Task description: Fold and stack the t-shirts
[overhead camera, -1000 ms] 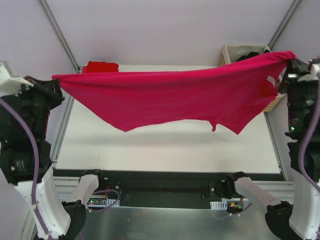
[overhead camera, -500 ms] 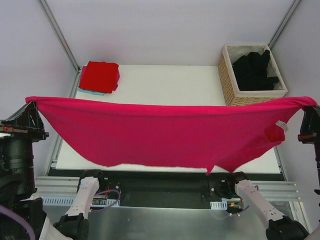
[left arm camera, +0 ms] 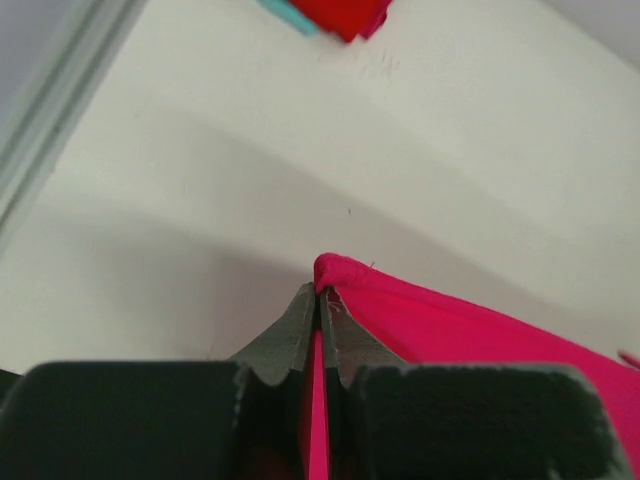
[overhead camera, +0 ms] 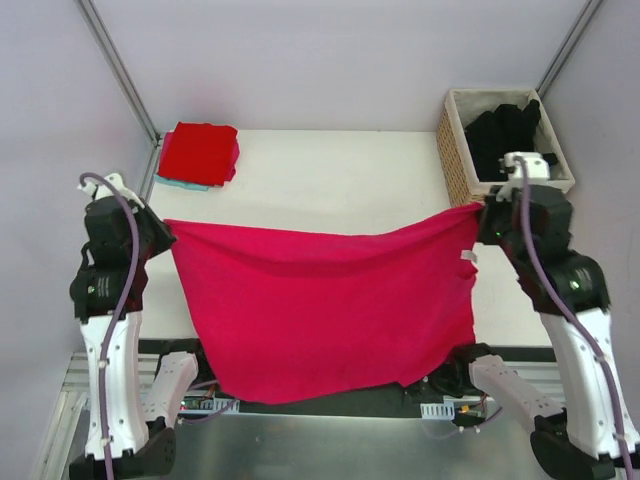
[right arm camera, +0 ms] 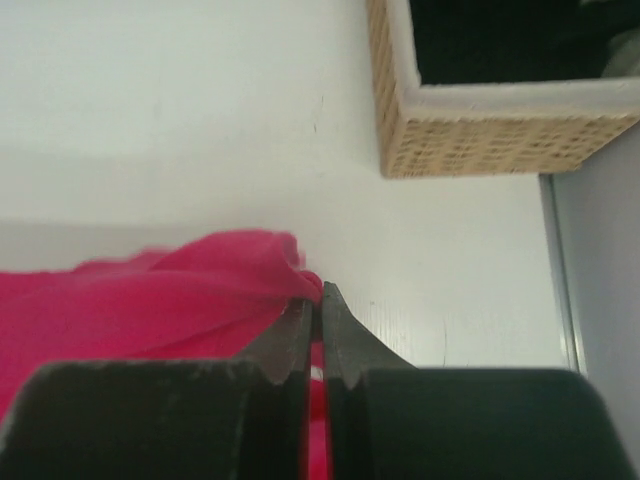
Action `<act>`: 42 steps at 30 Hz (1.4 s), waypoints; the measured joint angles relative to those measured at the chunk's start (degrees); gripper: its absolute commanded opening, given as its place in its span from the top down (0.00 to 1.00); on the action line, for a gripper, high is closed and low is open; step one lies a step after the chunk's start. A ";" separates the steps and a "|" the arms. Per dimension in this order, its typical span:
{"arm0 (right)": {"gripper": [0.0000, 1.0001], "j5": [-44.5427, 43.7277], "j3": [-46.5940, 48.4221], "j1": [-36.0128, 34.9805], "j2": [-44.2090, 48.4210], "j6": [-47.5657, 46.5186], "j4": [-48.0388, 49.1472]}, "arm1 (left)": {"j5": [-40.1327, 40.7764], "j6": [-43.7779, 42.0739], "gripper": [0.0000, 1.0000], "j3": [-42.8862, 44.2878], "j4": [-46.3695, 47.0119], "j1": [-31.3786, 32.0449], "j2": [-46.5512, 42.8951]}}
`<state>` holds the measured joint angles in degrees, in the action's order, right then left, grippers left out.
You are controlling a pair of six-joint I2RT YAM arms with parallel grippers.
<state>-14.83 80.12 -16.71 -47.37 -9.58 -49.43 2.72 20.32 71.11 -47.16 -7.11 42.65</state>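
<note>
I hold the pink t-shirt [overhead camera: 330, 300] spread between both arms above the near half of the table [overhead camera: 330, 180].

1. The left gripper [overhead camera: 165, 228] stands over the left edge of the table. In the left wrist view its jaws are pressed together on a bunched corner of the cloth, with a thin line of pink showing between the fingertips [left arm camera: 303, 320].
2. The right gripper [overhead camera: 482, 212] stands near the right edge, just in front of the basket [overhead camera: 452, 150]. In the right wrist view its jaws are likewise clamped tight on the opposite corner of the shirt.
3. The shirt's upper edge runs between the two grippers with a slight sag in the middle. The body of the shirt hangs toward me and drapes past the near edge of the table. I cannot tell whether the cloth touches the tabletop.
4. A small white label [overhead camera: 466, 258] shows on the shirt's right side, below the right gripper.

A folded red t-shirt [overhead camera: 203, 150] lies at the far left corner on a teal item [overhead camera: 180, 183]. The black t-shirts [overhead camera: 505, 140] lie piled inside the basket at the far right corner.
</note>
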 measured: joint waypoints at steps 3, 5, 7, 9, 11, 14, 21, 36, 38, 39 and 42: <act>1.00 1.03 -4.98 0.04 -4.33 0.13 1.86 | -2.16 1.38 1.00 -5.99 2.67 0.00 2.45; 1.00 1.81 -8.46 0.55 -7.06 0.11 4.02 | -3.43 2.32 1.00 -8.37 4.35 -0.02 4.42; 1.00 2.73 -10.71 1.73 -9.73 0.11 5.57 | -4.26 3.10 1.00 -9.94 6.38 0.00 5.90; 0.99 3.45 -11.89 3.02 -13.29 0.13 7.76 | -5.01 3.41 1.00 -11.34 8.79 -0.02 7.23; 1.00 3.76 -11.96 4.63 -17.16 0.13 10.12 | -5.27 3.52 1.00 -12.31 11.02 0.00 8.44; 1.00 3.72 -10.23 6.14 -24.50 0.11 12.68 | -5.27 3.50 1.00 -12.83 13.66 -0.02 10.80; 1.00 3.21 -0.92 7.50 -40.52 0.13 16.46 | -5.31 3.45 1.00 -11.50 20.37 0.00 20.31; 1.00 10.23 18.58 13.27 -64.94 1.09 18.64 | -8.57 3.10 1.00 2.36 29.11 0.07 47.12; 0.99 11.08 21.05 13.62 -67.78 1.36 18.58 | -8.72 3.08 1.00 5.18 29.44 0.37 49.51; 0.96 11.30 21.88 13.70 -68.70 1.42 18.49 | -8.76 3.06 1.00 6.60 29.75 0.42 50.64; 0.78 12.55 24.96 13.75 -71.28 1.44 17.94 | -9.16 3.04 1.00 10.78 30.45 0.74 54.14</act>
<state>-2.28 105.08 -2.96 -118.65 -8.14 -31.48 -6.44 23.35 81.89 -16.71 -6.37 96.79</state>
